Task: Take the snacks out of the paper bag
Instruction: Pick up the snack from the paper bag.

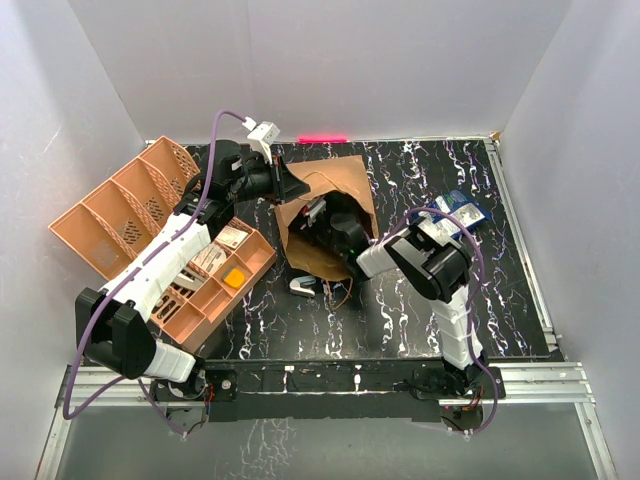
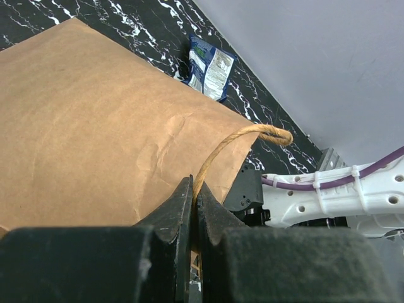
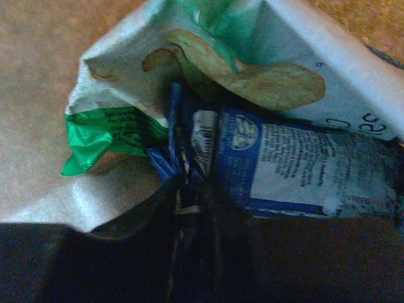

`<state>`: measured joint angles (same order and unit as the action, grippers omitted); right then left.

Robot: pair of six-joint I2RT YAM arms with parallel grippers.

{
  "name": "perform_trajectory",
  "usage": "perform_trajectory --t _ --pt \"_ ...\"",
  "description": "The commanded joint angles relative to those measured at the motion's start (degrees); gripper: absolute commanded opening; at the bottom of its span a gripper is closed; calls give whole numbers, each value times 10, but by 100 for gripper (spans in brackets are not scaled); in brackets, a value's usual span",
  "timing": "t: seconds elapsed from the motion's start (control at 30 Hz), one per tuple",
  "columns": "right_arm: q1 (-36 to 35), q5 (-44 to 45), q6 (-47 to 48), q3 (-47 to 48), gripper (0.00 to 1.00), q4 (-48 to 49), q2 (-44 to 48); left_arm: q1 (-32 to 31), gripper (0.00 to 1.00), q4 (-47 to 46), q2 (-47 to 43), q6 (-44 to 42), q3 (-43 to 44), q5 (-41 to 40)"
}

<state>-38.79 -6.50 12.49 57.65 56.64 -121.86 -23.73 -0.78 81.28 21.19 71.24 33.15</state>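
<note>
Black marbled bench point(image 1: 400, 300) carries the creased brown kraft paper bag point(image 1: 345, 178); left tool point(image 2: 194, 202) pinches its twisted paper handle point(image 2: 252, 134). Right tool point(image 3: 189, 189), inside, clamps a dark blue shiny snack packet point(image 3: 297, 170); withdraw slowly, handle taut.

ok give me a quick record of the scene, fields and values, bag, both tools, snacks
paper bag: mid table, right arm reaching into it
left tool: shut on the bag's handle
right tool: inside the bag, shut on the edge of a blue packet
green packet: in the bag, against the blue one
loose packets: out, right of the bag
orange tray: left of the bag
</note>
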Motion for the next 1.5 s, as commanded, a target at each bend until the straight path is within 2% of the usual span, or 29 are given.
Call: perform_trajectory --t 0.0,0.07,0.1,0.43,0.57,0.73,1.17,1.27,1.47 --pt "3 23 1 5 16 -25 54 2 0 8 -26 -15 12 -12" --pt "3 8 -15 -4 8 -32 75 2 0 8 -26 -15 11 -18" --pt "4 -2 -24 -10 7 -35 86 3 0 8 -26 -14 12 -24" --pt "3 -158 -87 -103 7 -31 201 3 0 33 -22 11 28 -108" --pt "2 -141 -97 -113 7 -60 241 3 0 26 -19 24 30 -107" --pt "3 -167 -97 -127 7 -118 322 3 0 42 -15 41 48 -126" --pt "3 -182 -153 -75 7 -466 595 3 0 44 -11 90 59 -154" --pt "2 -137 -149 -51 7 -559 662 3 0 50 -4 103 63 -158" --pt "2 26 -119 45 7 -728 742 3 0 54 0 103 60 -161"
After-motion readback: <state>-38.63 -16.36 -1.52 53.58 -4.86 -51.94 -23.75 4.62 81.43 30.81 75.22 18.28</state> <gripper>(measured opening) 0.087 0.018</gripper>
